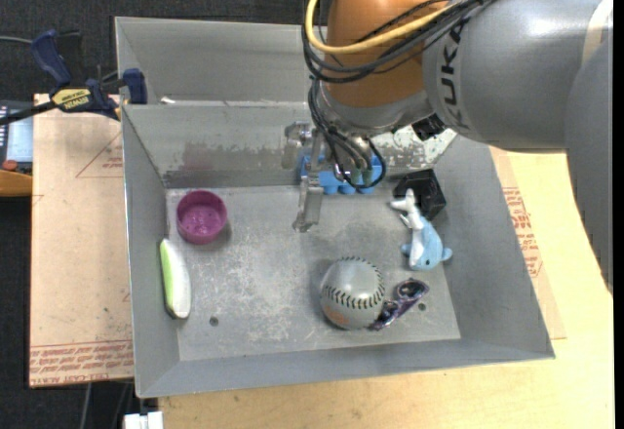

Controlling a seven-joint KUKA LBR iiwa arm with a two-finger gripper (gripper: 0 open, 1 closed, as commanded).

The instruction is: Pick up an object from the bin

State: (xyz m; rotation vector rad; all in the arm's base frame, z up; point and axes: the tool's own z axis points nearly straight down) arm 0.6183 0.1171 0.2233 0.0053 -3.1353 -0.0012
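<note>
Orange-capped and looped with cables, the arm (507, 47) sits highest, and its gripper (309, 214) hangs low at a blue toy in the bin (open or closed, I cannot tell). Off to the view's right, lie a black block (422, 195) and a blue-and-white toy dolphin (421, 240). Nearer the camera than the gripper sits a grey stitched ball (349, 292). Well to the gripper's left are a purple cup (202, 217) and a white-and-green stick (175, 278).
</note>
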